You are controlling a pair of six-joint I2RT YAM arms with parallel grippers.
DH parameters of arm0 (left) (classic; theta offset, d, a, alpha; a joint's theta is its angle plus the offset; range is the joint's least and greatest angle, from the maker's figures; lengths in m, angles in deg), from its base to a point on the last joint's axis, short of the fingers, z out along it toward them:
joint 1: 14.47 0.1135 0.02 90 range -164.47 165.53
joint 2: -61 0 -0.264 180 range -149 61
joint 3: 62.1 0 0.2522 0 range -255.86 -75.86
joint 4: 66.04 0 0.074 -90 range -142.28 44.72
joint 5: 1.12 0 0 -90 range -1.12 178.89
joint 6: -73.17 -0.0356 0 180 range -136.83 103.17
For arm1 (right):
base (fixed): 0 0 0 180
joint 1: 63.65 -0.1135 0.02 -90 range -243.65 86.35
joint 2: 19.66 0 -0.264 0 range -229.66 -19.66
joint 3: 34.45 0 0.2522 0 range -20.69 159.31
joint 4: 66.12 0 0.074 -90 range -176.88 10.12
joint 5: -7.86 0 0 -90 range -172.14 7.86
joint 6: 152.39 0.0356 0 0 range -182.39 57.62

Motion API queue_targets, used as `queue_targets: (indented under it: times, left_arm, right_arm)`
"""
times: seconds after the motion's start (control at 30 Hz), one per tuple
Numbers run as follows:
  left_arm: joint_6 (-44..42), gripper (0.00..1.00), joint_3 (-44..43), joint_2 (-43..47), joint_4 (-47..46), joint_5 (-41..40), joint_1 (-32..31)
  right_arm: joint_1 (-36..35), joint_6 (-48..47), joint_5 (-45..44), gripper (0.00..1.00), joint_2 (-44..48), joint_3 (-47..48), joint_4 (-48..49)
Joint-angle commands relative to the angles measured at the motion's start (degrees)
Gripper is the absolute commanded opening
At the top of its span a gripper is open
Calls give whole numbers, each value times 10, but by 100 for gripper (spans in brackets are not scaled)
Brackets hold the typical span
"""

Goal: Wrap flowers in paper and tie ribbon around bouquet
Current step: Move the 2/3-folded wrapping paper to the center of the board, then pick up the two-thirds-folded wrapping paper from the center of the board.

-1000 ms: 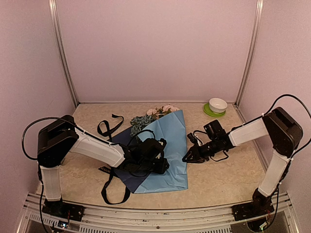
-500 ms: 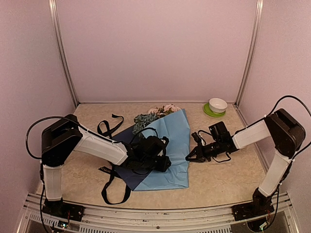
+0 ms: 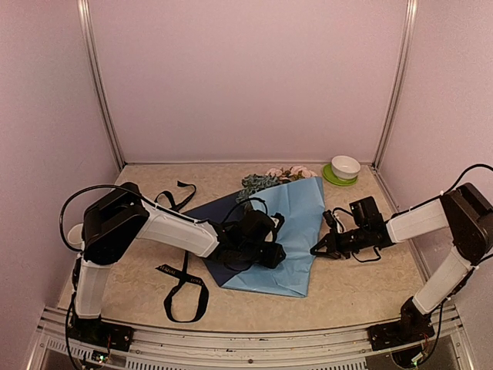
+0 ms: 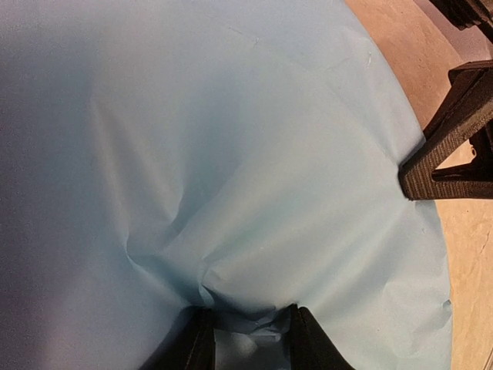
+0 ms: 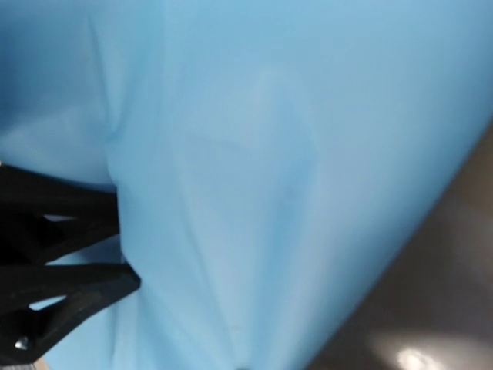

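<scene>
On my far left the ribbon [image 3: 183,271] lies slack on the desk [image 3: 362,285]. One loop is near the front edge and another further back, beside the left arm's forearm. It is well clear of both claws.

The left arm reaches across to the middle of the desk, with the left claw [image 4: 248,339] down on the paper [image 3: 296,231]. In the left wrist view its fingers [image 4: 196,347] are grasping a puckered fold of the light blue sheet, and creases fan out from the pinch. I cannot tell whether any stems are caught inside that fold.

The paper sits mid-desk, blue side up. A dark navy patch shows at its left, under the arm. The flowers [image 3: 269,179] poke out from under the sheet's far edge, pink blooms beside the blue-grey cluster, and the rest of them is hidden.

At the paper's right edge the right claw [image 3: 317,250] is clenched on the sheet. In its own wrist view the blue paper bulges right against the black fingertips.

Further back on the right, a white bowl [image 3: 346,165] sits on a green plate [image 3: 339,177] near the corner.
</scene>
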Motion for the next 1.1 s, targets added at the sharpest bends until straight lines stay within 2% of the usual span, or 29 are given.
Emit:
queue_targets:
  times: [0.0, 0.13, 0.2, 0.27, 0.33, 0.53, 0.6, 0.77, 0.9, 0.97, 1.07]
  left_arm:
    - [-16, 33, 19, -27, 69, 4, -1]
    - [-9, 33, 33, -17, 59, 1, -3]
    - [-5, 33, 41, -8, 49, -2, -1]
    - [-6, 33, 43, 0, 41, -7, -1]
    - [-10, 33, 43, 8, 32, -13, 1]
    - [-5, 32, 48, 22, 14, -19, 14]
    - [-2, 32, 52, 27, 7, -26, 14]
    - [-2, 33, 64, 57, -19, -58, 9]
    - [-38, 36, 113, 126, -71, -167, -18]
    - [-56, 42, 143, 168, -97, -211, -32]
    - [-13, 47, 197, 224, -103, -217, -37]
  right_arm:
    - [22, -47, -54, 2, 16, 23, -73]
    - [11, -95, -148, 26, 57, 69, -172]
    - [-17, -107, -213, 31, 87, 94, -222]
    - [-62, -104, -257, 32, 109, 108, -249]
    - [-108, -88, -257, 28, 117, 108, -241]
    - [-156, 7, -15, 1, 46, 59, -48]
    - [-170, 27, 15, 0, 17, 55, -6]
    - [-190, 19, 1, 0, -53, 56, -5]
    - [-190, 12, -41, 0, -76, 52, -32]
    - [-190, 8, -52, 0, -86, 55, -41]
    - [-191, 0, -68, 0, -97, 63, -62]
